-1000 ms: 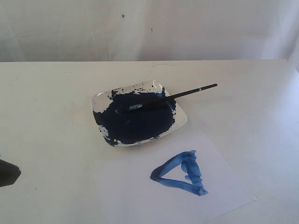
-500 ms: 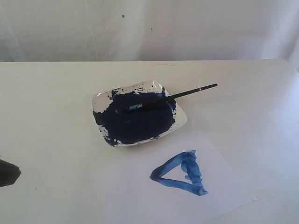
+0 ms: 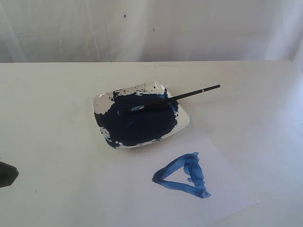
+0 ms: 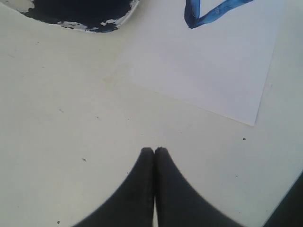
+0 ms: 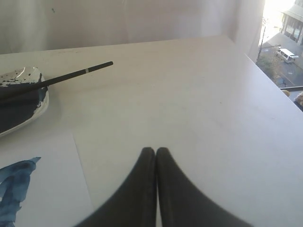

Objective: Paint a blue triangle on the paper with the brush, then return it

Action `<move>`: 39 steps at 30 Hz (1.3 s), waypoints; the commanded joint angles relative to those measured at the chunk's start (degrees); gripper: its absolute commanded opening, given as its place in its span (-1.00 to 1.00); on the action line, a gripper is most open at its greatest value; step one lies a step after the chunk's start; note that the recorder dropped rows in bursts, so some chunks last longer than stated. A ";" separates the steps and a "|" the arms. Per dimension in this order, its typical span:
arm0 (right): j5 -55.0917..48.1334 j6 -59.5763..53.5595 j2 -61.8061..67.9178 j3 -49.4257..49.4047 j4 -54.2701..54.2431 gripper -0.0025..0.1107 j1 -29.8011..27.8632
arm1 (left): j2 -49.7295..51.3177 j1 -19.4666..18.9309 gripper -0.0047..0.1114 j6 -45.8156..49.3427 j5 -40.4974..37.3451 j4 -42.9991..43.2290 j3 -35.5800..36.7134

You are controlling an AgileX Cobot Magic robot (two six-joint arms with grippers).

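Note:
The black-handled brush (image 3: pixel 170 100) lies across the white paint dish (image 3: pixel 183 124), bristles in the dark navy pool and handle sticking out past the rim; the right wrist view shows its handle (image 5: pixel 75 73) too. A rough blue triangle (image 3: pixel 183 176) sits on the white paper (image 3: pixel 142 198) in front of the dish, and its strokes (image 4: pixel 208 12) show in the left wrist view. My left gripper (image 4: pixel 154 150) is shut and empty over bare table, its dark tip (image 3: pixel 7 174) at the left edge. My right gripper (image 5: pixel 155 150) is shut and empty, apart from the brush.
The white table (image 3: pixel 57 104) runs back to a white cloth backdrop (image 3: pixel 151 28). In the right wrist view the table's far right edge (image 5: pixel 270 80) drops off beside a bright window.
The dark tip of the left gripper has barely moved at the edge of the exterior view. Brush, dish and paper have not moved.

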State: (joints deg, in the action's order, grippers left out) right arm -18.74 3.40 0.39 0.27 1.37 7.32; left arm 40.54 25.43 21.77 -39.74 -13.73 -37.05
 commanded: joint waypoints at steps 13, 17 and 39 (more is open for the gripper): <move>0.67 0.06 -0.39 -0.27 0.27 -0.96 0.24 | -25.47 -25.99 -0.92 -0.15 2.20 0.38 2.23; 0.67 0.06 -0.39 -0.27 0.27 -0.96 0.24 | -30.56 -25.99 -0.92 -0.15 11.39 -0.91 9.26; 0.67 0.06 -0.39 -0.27 0.27 -0.96 0.24 | -36.55 -25.99 -0.92 -10.36 30.20 -9.47 28.77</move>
State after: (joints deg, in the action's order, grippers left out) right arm -18.74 3.51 0.39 0.27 1.37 7.32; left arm 4.21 -0.49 16.93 -12.87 -27.59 -11.31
